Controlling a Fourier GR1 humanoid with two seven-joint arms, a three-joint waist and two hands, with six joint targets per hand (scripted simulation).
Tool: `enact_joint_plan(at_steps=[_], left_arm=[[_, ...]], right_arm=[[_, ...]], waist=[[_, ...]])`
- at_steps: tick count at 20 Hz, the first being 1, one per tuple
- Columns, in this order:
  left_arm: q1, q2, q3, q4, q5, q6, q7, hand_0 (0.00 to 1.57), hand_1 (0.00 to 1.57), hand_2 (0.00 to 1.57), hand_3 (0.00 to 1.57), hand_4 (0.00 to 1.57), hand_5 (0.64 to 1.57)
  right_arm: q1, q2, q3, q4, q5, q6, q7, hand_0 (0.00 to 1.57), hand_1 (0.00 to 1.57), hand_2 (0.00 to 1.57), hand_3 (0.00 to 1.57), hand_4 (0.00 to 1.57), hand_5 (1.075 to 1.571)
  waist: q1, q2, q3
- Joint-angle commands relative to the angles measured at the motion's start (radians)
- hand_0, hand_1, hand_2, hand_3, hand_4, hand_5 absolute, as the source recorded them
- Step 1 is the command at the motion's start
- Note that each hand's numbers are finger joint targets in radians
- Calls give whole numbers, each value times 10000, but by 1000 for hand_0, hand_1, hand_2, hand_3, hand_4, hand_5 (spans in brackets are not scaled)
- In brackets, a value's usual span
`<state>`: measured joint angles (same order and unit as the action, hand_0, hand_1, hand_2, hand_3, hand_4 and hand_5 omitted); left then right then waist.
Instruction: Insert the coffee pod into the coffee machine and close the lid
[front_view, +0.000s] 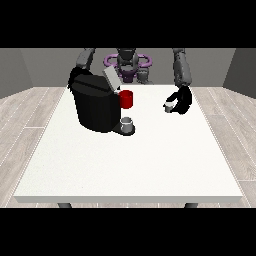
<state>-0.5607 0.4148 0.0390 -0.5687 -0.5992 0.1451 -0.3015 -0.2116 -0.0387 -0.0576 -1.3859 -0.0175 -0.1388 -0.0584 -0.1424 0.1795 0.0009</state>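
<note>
The white table (125, 165) fills the middle of the frame, its near edge low and its far edge just under the robot (128, 62), which sits small at top centre with one arm reaching down either side.

On the table's upper left stands the black coffee machine (95, 107), a bulky dark body with its grey lid (111, 78) tilted up and open at the top right corner. A small grey cup (127, 123) sits on the machine's base at its lower right, and the machine's red pod holder is just above that, under the raised lid.

The hand at the view's left (75, 76) is mostly hidden behind the machine's top left corner; whether its fingers are apart or together cannot be told.

In the upper right of the table, well apart from the machine, the hand at the view's right (182, 101) has its black fingers curled around the small pale coffee pod (169, 105), which shows at the hand's left side.
</note>
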Motion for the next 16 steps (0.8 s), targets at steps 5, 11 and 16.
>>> enact_joint_plan(at_steps=[5,11,16], left_arm=[[-648,278,-52,-193,-76,-969,-707,1424,1424,1457,1423,564,1571],[-1469,-28,-349,-1024,-110,-1932,-210,1342,1342,1397,1362,593,1571],[-2003,37,-250,-1221,-26,-2671,1,1256,1256,1331,1292,545,1571]], right_arm=[[53,192,-145,671,-75,-140,-417,0,0,0,0,424,1571],[143,23,-641,1796,-493,203,-843,0,0,0,0,459,1571],[-186,68,-231,1562,3,-190,-301,0,0,0,0,468,1571]], waist=[[268,-309,-8],[503,-871,0],[406,-1160,-7]])
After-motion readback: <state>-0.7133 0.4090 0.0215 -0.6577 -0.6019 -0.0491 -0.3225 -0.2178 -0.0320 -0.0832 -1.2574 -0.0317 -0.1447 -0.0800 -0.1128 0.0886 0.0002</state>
